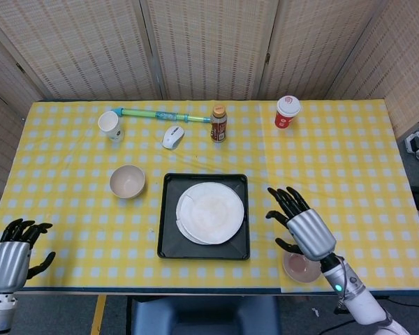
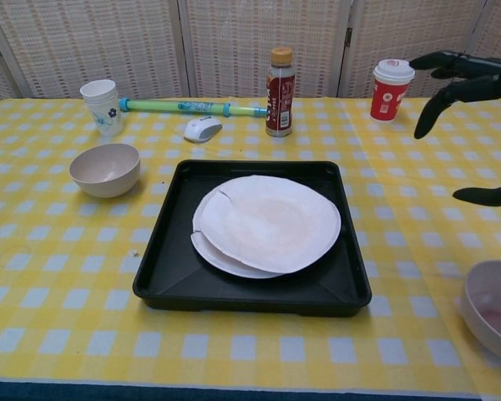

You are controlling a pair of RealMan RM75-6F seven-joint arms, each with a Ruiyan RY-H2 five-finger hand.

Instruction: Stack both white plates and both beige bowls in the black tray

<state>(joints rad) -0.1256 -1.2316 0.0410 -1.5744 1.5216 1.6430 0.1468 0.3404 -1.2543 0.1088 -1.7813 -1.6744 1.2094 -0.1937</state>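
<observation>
Two white plates [image 1: 211, 212] [image 2: 267, 221] lie stacked, slightly offset, in the black tray [image 1: 169, 244] [image 2: 163, 276] at the table's middle front. One beige bowl [image 1: 127, 181] [image 2: 105, 170] stands left of the tray. The other beige bowl [image 1: 298, 271] [image 2: 493, 307] sits right of the tray near the front edge. My right hand [image 1: 304, 227] [image 2: 466, 83] hovers open above that bowl, fingers spread and holding nothing. My left hand [image 1: 11, 255] is open at the front left corner, above the cloth, and does not show in the chest view.
Along the back stand a white paper cup [image 1: 109, 124], a green-blue tube [image 1: 164, 114], a white mouse [image 1: 172, 137], a brown bottle [image 1: 218, 123] and a red cup [image 1: 287, 112]. Yellow checked cloth [image 1: 349, 174] covers the table.
</observation>
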